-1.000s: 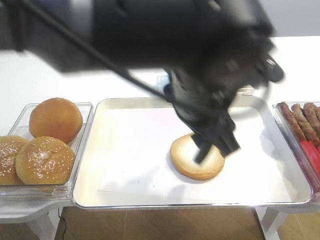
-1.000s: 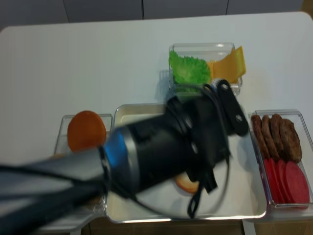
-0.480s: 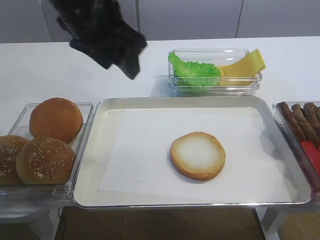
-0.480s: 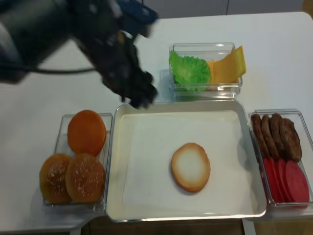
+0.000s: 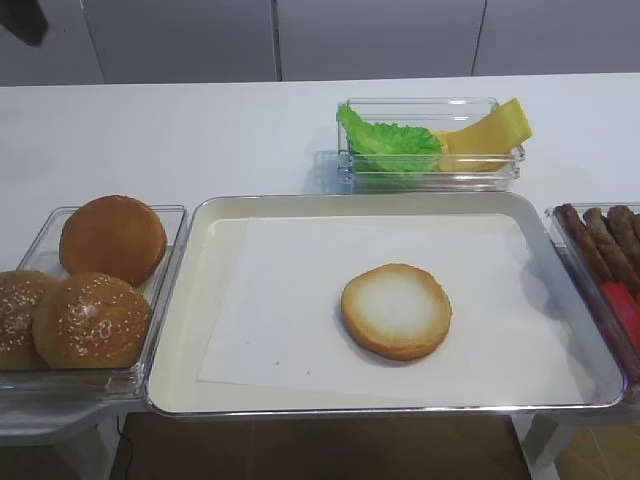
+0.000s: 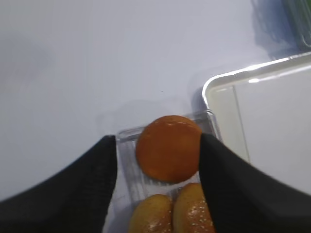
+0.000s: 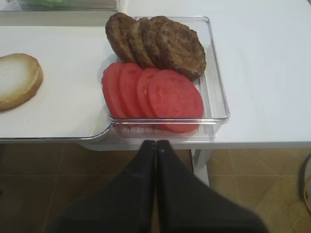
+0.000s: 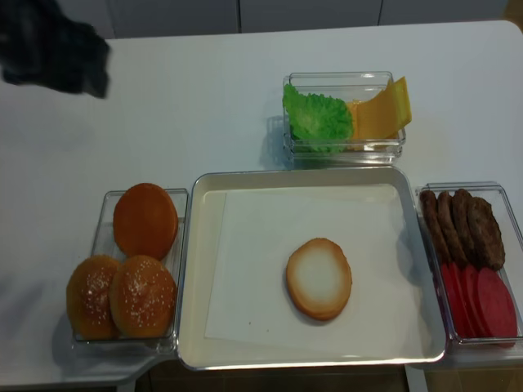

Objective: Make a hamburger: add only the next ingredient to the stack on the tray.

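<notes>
Bun bottom delivered, left arm pulling clear

The left gripper (image 6: 158,194) is withdrawing from the tray (image 5: 190,300) toward the table's far left corner, its jaws spread and carrying nothing, while the bun bottom (image 5: 396,310) is sitting cut face up on the white paper (image 5: 270,300), just right of centre. The right gripper (image 7: 156,145) is waiting pinched together and empty near the tomato slices (image 7: 153,94); this step looks finished.

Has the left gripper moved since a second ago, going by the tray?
Yes. The left gripper was over the tray, above the bun bottom; it has pulled away up and left, past the bun container.
</notes>
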`<state>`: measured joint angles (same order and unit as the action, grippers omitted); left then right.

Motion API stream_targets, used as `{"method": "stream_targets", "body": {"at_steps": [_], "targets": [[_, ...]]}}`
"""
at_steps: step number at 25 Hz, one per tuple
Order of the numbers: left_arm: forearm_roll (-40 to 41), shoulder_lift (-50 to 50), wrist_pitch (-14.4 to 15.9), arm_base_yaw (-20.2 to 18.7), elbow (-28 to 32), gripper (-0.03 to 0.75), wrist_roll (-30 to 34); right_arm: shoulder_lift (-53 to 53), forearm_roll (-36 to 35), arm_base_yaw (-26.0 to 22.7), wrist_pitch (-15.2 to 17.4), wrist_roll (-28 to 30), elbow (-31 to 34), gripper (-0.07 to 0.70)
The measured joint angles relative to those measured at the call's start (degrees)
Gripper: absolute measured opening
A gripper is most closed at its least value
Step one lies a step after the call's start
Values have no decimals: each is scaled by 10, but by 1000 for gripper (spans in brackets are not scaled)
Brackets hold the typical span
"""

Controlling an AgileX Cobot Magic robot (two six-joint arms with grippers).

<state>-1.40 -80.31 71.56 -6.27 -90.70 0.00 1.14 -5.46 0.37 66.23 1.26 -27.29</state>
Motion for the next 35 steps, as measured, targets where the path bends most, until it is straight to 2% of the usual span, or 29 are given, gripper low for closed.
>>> {"method": "stream_targets", "body": {"at_steps": [4, 8, 20, 24, 28, 35], "targets": [[1, 57, 2, 43, 21, 392, 0, 0, 0, 0, 0, 0, 0, -49], [7, 130, 4, 63, 88, 390, 0, 0, 0, 0, 0, 0, 0, -49], [25, 402, 0, 63, 356, 390, -14, 0, 0, 0, 0, 0, 0, -49], [25, 501, 2, 63, 422, 390, -17, 0, 0, 0, 0, 1, 0, -49], [25, 584, 7, 63, 463, 389, -18, 0, 0, 0, 0, 2, 0, -42], [25, 677, 13, 63, 487, 389, -5, 0, 0, 0, 0, 2, 0, -49]]}}
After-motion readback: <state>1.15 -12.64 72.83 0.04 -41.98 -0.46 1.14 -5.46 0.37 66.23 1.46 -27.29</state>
